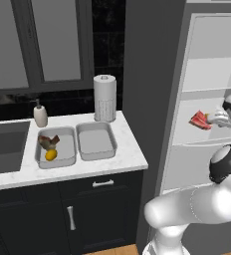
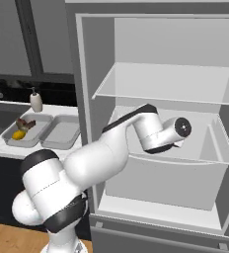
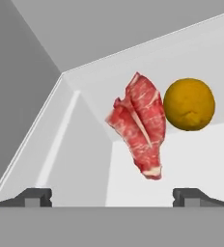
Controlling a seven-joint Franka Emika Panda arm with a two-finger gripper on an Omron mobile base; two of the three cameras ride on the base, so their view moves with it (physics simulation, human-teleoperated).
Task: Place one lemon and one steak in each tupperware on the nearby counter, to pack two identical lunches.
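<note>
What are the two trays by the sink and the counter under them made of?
Trays: probably matte plastic, plain grey without shine; metal is possible. Counter: looks like polished marble or an imitation, white with faint grey veins.

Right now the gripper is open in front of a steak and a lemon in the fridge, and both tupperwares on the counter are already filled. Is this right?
Not quite. In the left base view, the left tupperware holds a steak and lemon; the right tupperware is empty. The rest holds: the hand view shows the open gripper facing the steak and lemon.
</note>
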